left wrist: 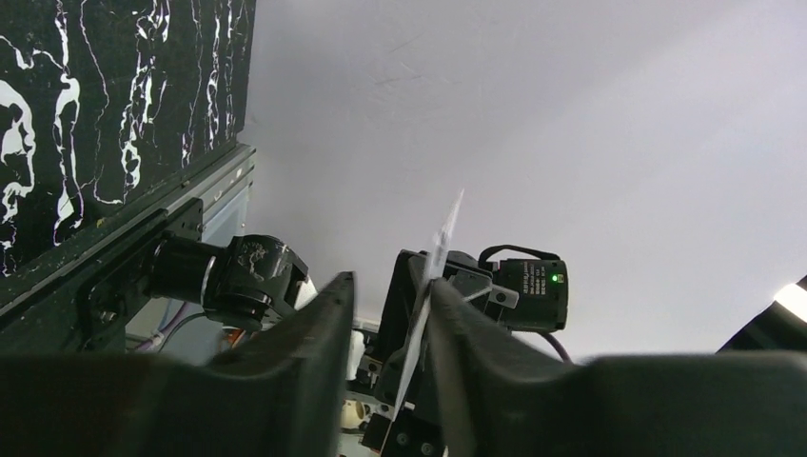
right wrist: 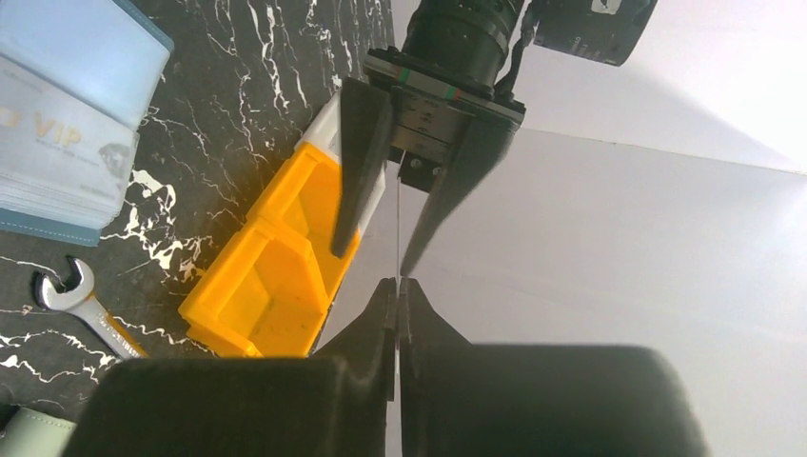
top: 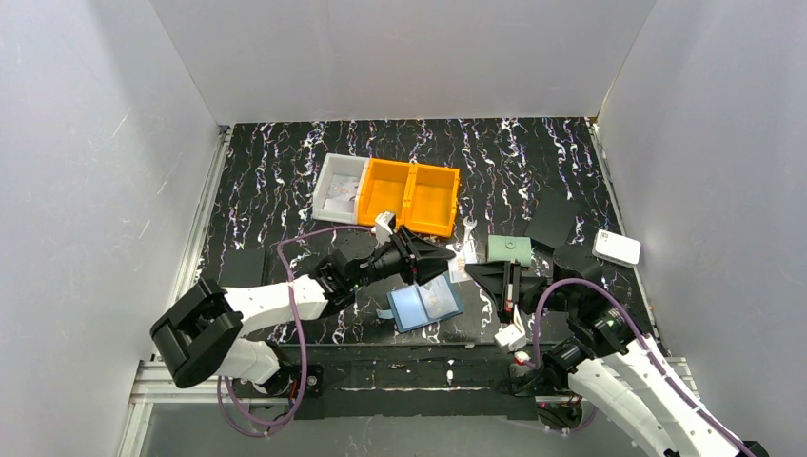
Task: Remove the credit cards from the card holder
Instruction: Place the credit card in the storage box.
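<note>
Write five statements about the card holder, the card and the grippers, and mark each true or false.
1. The card holder lies open on the table. True.
2. The right gripper is shut on a card. True.
3. The left gripper is clamped shut on that card. False: its fingers stand apart, one on each side of the card.
4. The green pouch sits in the orange bin. False: it lies on the table, beside the right gripper.
5. The card holder is empty. False: a VIP card shows inside it.
</note>
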